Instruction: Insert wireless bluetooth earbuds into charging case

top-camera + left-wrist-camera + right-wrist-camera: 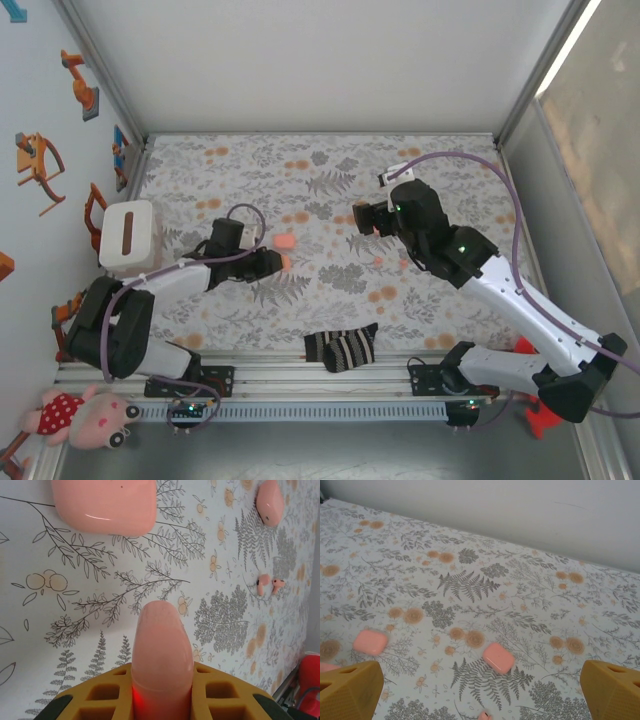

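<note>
A pink case (161, 650) is gripped between the pads of the left gripper (275, 263), over the cloth (100, 630). A second case (105, 502) is seen just ahead of it and a third case (270, 501) farther off. Two earbuds (263, 581) are laid side by side on the cloth, outside any case. The right gripper (481, 686) is spread wide, with nothing held

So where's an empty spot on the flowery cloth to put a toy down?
Bare: the far strip of cloth under the back wall, and the near patch between the left arm and the striped sock. Crowded: the middle, where the left hand grips a pink case near two more pink cases, tiny earbuds and the open right hand.
</note>
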